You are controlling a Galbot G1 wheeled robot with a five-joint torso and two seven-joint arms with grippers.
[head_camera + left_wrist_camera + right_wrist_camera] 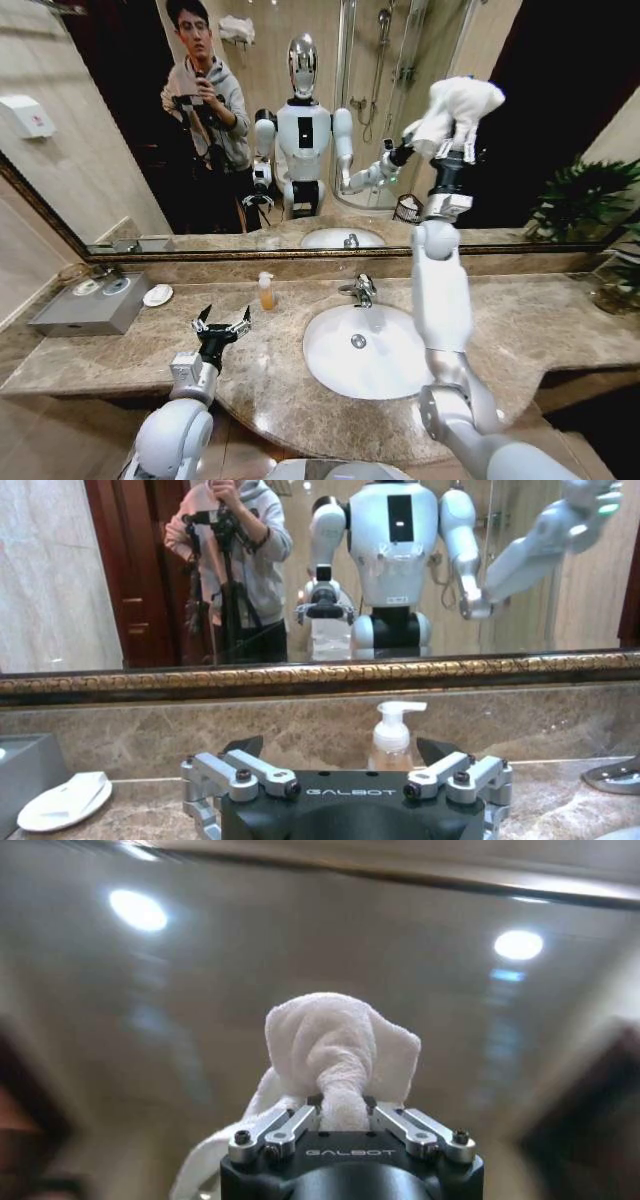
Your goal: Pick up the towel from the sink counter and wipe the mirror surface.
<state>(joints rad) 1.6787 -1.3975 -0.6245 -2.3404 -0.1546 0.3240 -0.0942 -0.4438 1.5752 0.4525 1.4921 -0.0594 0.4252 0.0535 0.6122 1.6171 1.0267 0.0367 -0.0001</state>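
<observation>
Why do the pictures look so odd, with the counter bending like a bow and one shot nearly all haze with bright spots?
Head view: a wide lens bows the sink counter and the mirror frame. Right wrist view: the towel in the right gripper is sharp, while the surface behind is soft, with two ceiling lights showing as glowing blobs. Left wrist view: the left gripper is crisp, the reflections slightly softer.

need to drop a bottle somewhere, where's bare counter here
The counter is bare right of the basin, out to the plant. A smaller patch lies between the soap bottle and the open left claw. The far left is crowded: grey tray, white dish.
</observation>
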